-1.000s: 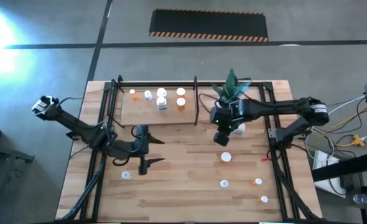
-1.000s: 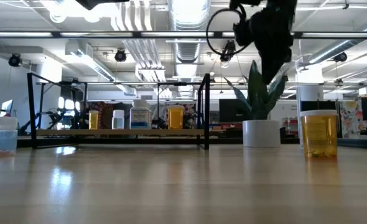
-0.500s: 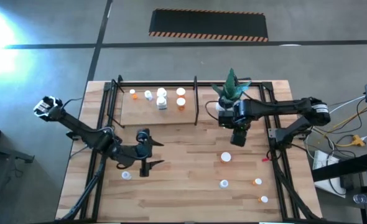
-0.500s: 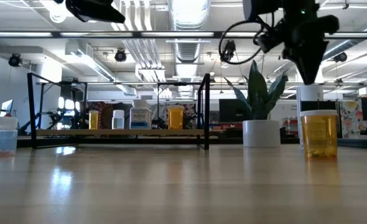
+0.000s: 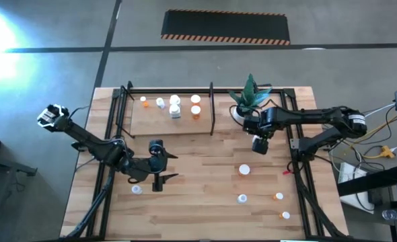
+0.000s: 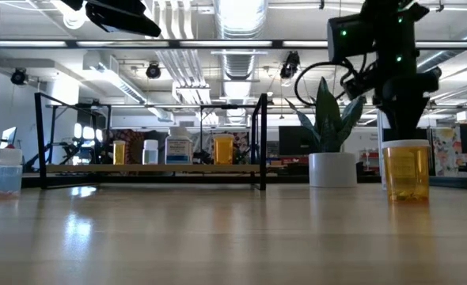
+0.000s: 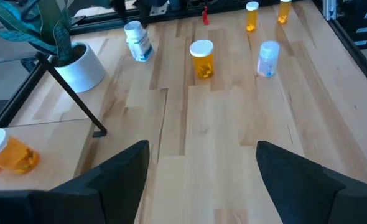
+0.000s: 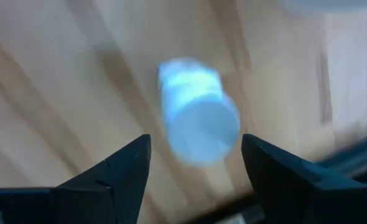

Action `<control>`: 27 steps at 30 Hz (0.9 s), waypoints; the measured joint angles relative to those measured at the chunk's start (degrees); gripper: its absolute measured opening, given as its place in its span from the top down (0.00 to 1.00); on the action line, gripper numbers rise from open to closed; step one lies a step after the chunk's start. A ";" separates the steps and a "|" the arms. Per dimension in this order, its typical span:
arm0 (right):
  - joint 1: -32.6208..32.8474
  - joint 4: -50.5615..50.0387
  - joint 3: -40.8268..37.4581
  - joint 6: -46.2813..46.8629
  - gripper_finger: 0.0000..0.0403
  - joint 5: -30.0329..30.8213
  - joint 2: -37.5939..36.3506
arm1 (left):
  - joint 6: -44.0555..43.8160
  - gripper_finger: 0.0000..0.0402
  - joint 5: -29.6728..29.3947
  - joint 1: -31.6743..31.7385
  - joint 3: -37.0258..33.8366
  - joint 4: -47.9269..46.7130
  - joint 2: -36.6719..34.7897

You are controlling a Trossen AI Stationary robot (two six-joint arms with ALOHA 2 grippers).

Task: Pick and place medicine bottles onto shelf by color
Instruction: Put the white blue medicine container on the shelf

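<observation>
My right gripper [image 5: 259,146] points down, open, over a small white medicine bottle [image 8: 199,121] that stands on the table beside the plant pot. Its fingers stand on either side of the bottle's cap without touching. The shelf [image 5: 151,122] at the far left carries several white and orange bottles, among them an orange one [image 5: 196,111]. Loose bottles stand at the near right: an orange one with a white cap [image 5: 244,169], a white one [image 5: 242,197] and an orange one [image 5: 278,196]. My left gripper [image 5: 170,167] hovers open in front of the shelf, with nothing between its fingers [image 7: 202,146].
A white pot with a green plant [image 5: 249,101] stands just beyond my right gripper. The shelf's black divider bar [image 5: 212,107] and black frame tubes [image 5: 294,141] border the work area. One white bottle [image 5: 136,189] stands near my left arm. Bare wood lies in the middle [image 5: 205,181].
My right gripper has gone toward the table's right edge and down, from beside the shelf's divider to above the white bottle by the pot, and has opened. My left gripper has sunk a little.
</observation>
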 joint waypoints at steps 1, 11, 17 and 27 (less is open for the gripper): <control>-0.43 1.51 -0.46 -0.35 0.39 0.30 0.21 | 0.00 0.31 0.00 0.01 0.00 0.00 0.00; -1.66 3.62 -0.40 -1.68 0.50 0.37 2.57 | 0.01 0.31 0.04 0.00 0.00 0.02 0.00; -1.66 3.58 -0.18 -2.07 0.60 0.50 3.64 | 0.00 0.31 0.07 0.00 0.02 0.02 0.00; 2.31 -0.31 8.60 2.35 0.65 0.32 4.31 | 0.02 0.31 0.08 0.00 0.01 0.02 0.00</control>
